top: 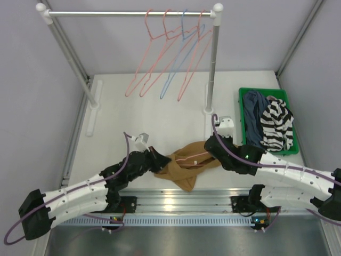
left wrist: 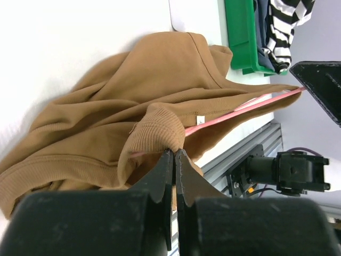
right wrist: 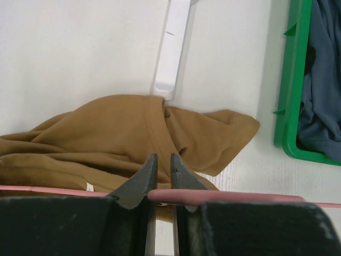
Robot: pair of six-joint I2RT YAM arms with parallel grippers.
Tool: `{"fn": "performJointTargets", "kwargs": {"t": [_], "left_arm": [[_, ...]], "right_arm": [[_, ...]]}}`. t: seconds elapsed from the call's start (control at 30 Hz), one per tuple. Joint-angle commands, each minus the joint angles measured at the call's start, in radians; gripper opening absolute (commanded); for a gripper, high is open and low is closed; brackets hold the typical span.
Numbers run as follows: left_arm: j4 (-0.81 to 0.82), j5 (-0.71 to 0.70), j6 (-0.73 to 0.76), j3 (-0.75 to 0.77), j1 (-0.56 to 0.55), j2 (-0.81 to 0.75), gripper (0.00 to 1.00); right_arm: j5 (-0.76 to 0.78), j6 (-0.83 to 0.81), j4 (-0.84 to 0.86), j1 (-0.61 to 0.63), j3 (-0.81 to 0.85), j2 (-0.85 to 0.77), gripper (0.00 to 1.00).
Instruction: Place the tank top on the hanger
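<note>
The tan tank top (top: 185,166) lies crumpled on the white table between my two grippers. A salmon-pink hanger (top: 193,157) runs through it. In the left wrist view its wire (left wrist: 245,105) comes out of the fabric (left wrist: 133,90) toward the right gripper. My left gripper (top: 158,160) is shut on the ribbed hem of the tank top (left wrist: 154,130), with its fingertips (left wrist: 174,152) pressed together. My right gripper (top: 212,147) is shut on the hanger's wire (right wrist: 229,197), which crosses its jaws above the tank top (right wrist: 122,133). The hanger's hook is hidden.
A clothes rack (top: 133,13) stands at the back with three pink hangers (top: 152,58) and a light blue one (top: 181,58). Its white foot (right wrist: 171,48) lies just beyond the tank top. A green bin (top: 242,114) at the right holds a striped garment (top: 277,125) and a dark blue one (top: 254,120).
</note>
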Motion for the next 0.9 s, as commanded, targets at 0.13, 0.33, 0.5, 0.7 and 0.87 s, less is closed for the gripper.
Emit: {"fn": "performJointTargets", "kwargs": {"t": [0.13, 0.33, 0.5, 0.7, 0.87], "left_arm": [[0.116, 0.068, 0.127, 0.135, 0.002, 0.112, 0.0], [0.091, 0.071, 0.193, 0.21, 0.002, 0.121, 0.03], [0.039, 0.1, 0.253, 0.276, 0.002, 0.14, 0.04], [-0.047, 0.105, 0.317, 0.368, 0.002, 0.146, 0.05], [-0.094, 0.126, 0.357, 0.4, 0.002, 0.141, 0.09]], "right_arm": [[-0.03, -0.023, 0.071, 0.016, 0.081, -0.042, 0.0], [-0.049, -0.032, 0.093, 0.016, 0.093, -0.042, 0.0], [-0.046, -0.058, 0.109, 0.018, 0.129, -0.019, 0.0], [-0.047, -0.099, 0.123, 0.018, 0.193, 0.007, 0.0], [-0.047, -0.128, 0.125, 0.021, 0.241, 0.03, 0.0]]}}
